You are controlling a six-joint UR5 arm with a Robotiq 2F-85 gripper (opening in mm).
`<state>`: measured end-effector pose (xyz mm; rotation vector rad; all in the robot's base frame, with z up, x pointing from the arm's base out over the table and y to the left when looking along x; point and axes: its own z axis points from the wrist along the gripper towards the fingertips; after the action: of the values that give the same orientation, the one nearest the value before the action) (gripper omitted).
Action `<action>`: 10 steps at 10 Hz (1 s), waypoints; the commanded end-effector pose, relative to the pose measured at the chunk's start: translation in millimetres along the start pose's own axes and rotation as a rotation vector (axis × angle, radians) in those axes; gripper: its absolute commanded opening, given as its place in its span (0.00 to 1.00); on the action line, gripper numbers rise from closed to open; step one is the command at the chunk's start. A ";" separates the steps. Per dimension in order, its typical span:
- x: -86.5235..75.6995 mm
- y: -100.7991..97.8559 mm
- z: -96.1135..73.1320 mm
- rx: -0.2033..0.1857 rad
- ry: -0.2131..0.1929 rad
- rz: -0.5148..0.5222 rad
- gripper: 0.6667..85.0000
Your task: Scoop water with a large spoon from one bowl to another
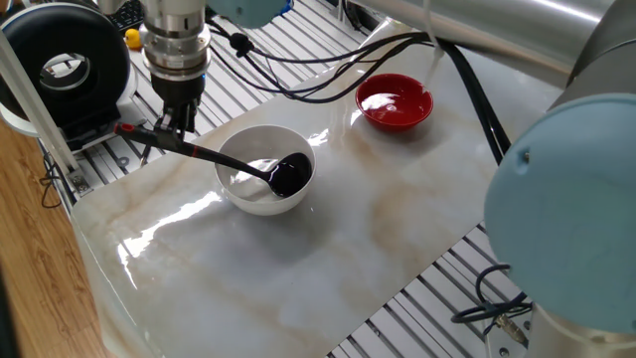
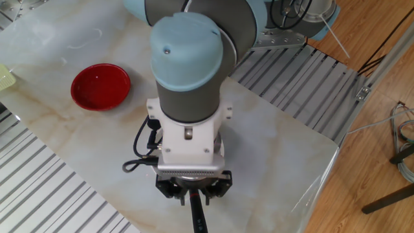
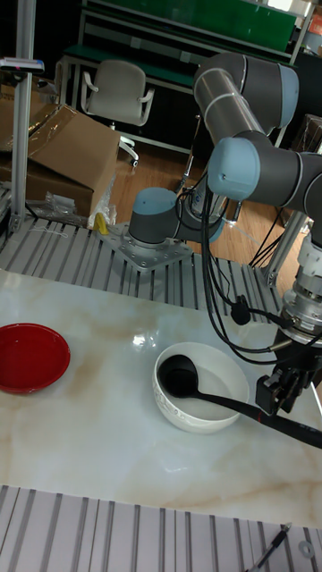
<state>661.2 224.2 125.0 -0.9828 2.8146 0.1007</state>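
The large spoon, a black ladle, rests in the white bowl [image 1: 260, 149] with its scoop [image 1: 290, 175] sunk in the water [image 1: 248, 171], which shows as a glint. Its thin handle [image 1: 184, 147] leans over the rim to a red end [image 1: 124, 128]. My gripper [image 1: 175, 123] hangs open right over the handle near that end, one finger on each side. In the tall fixed view the gripper [image 3: 278, 390] stands at the handle [image 3: 291, 428], right of the bowl [image 3: 215, 357]. The red bowl [image 1: 396, 103] sits apart at the far left there. My wrist hides the white bowl in the other fixed view.
A black round device [image 1: 66, 66] and a yellow toy [image 1: 132, 39] lie left of the marble board. Black cables [image 1: 328, 82] trail over the slotted table between the bowls. The board's left edge [image 1: 94, 249] is close to the handle's end.
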 end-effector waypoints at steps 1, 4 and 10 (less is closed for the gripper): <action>-2.0 -0.3 1.1 0.000 -0.005 -0.014 0.57; -9.7 4.2 1.2 -0.015 -0.035 -0.014 0.58; -20.7 5.5 23.5 -0.003 -0.079 -0.035 0.57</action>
<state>673.7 235.5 112.2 -1.0147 2.7475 0.1086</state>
